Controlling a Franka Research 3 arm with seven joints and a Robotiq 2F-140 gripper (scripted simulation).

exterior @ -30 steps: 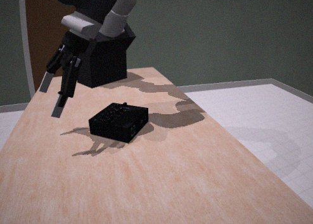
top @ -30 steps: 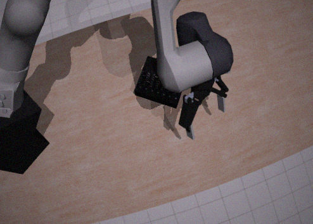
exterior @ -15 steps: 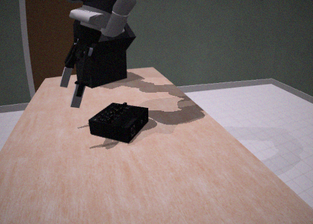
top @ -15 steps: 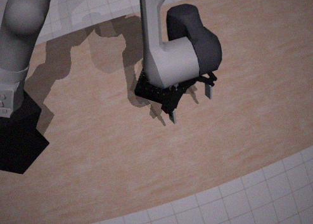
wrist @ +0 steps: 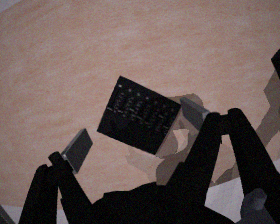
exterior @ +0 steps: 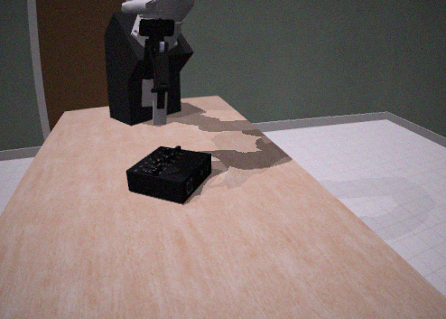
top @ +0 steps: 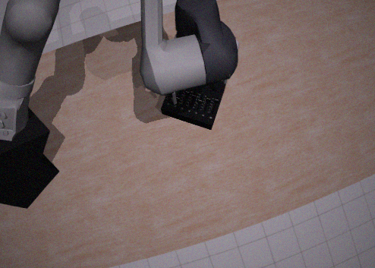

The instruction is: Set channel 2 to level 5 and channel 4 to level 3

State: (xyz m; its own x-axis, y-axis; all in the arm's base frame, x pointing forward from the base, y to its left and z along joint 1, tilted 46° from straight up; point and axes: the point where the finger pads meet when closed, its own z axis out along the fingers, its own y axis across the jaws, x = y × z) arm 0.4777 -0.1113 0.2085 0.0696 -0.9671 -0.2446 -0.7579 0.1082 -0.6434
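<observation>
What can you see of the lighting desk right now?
The lighting desk is a small, flat black box resting flat on the wooden table, turned at an angle to its edges. Its top carries rows of small faders and pale marks, too fine to read. The open gripper hangs above it, touching nothing.

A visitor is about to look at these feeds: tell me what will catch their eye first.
The small black lighting desk stands alone near the middle of the pale wooden table, its faders too small to read. The bulky grey and dark arm looms right above it and hides part of it in the top view. Its gripper hangs wide open and holds nothing, the desk framed between the fingers.
</observation>
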